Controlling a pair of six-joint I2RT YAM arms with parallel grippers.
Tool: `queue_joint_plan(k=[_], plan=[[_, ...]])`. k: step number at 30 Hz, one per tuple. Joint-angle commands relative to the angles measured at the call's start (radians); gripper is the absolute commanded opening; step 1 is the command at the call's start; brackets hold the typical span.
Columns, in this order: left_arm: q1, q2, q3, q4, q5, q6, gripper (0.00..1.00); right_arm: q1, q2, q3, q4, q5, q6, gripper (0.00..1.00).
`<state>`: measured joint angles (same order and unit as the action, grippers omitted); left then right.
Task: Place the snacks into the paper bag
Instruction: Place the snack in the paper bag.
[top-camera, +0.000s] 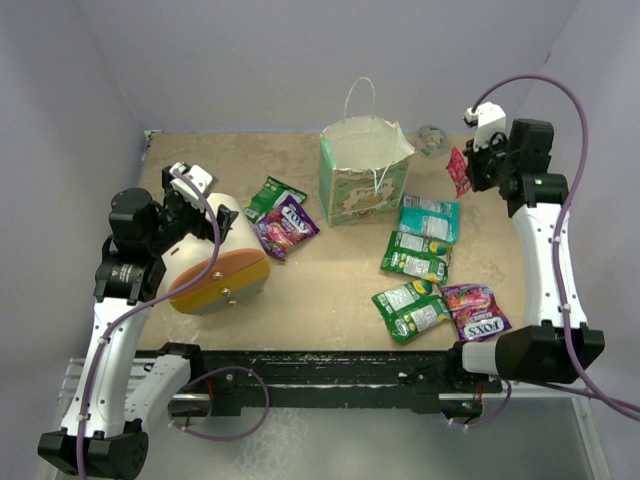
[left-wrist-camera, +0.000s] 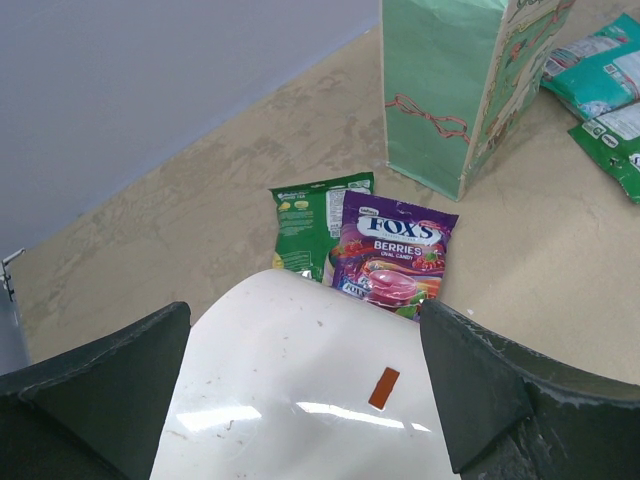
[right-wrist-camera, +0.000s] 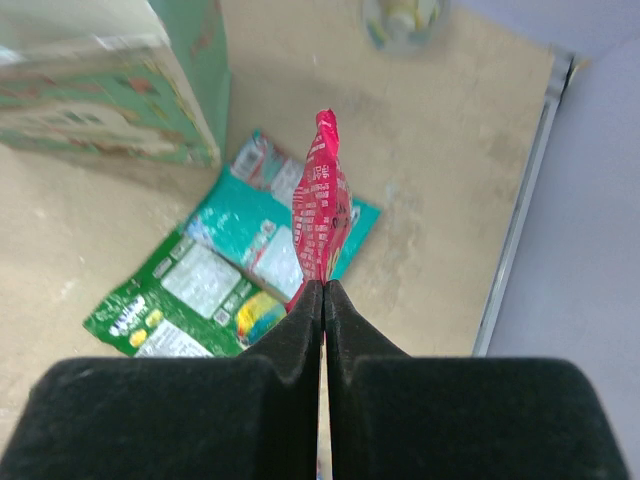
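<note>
The table (top-camera: 330, 300) bears the paper bag (top-camera: 364, 178), upright at the far centre; the left gripper (left-wrist-camera: 305, 400), jaws spread wide, straddles a cream rounded object (top-camera: 215, 265) near left; green, teal and purple snacks (top-camera: 430, 270) lie right of the bag; the right gripper (right-wrist-camera: 323, 290), far right, pinches a red packet (right-wrist-camera: 322, 205).

We see a paper bag (top-camera: 364, 172) that is cream on top with mint-green sides carrying a thin red squiggle pattern, standing on a mottled beige counter (top-camera: 320, 290). Around it lie green packets (top-camera: 414, 256), a teal packet (top-camera: 430, 217) and purple packets (top-camera: 476, 311) lettered "FOXS" in white. A bright red packet (right-wrist-camera: 322, 205) bears small white print, and the pincer (right-wrist-camera: 322, 288) pads are black.
</note>
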<state>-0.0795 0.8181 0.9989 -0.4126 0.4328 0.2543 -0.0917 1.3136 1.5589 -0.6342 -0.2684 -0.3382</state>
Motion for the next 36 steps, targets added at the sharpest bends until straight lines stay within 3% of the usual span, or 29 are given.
queue_joint_plan(k=[1,4,13,25,36], plan=[[0.006,-0.01,0.01,0.029,-0.009,0.001,0.99,0.017,-0.007,0.109,0.024,-0.147,0.044,0.0],[0.006,-0.008,0.011,0.03,-0.009,0.001,0.99,0.062,0.013,0.163,0.039,-0.188,0.06,0.0],[0.006,0.0,0.013,0.037,-0.03,0.0,0.99,0.273,0.113,0.279,0.136,-0.123,0.079,0.0],[0.01,0.013,0.02,0.032,-0.034,-0.007,0.99,0.407,0.297,0.352,0.232,-0.108,0.075,0.0],[0.021,0.022,0.017,0.032,-0.029,-0.009,0.99,0.484,0.417,0.325,0.227,0.03,0.038,0.0]])
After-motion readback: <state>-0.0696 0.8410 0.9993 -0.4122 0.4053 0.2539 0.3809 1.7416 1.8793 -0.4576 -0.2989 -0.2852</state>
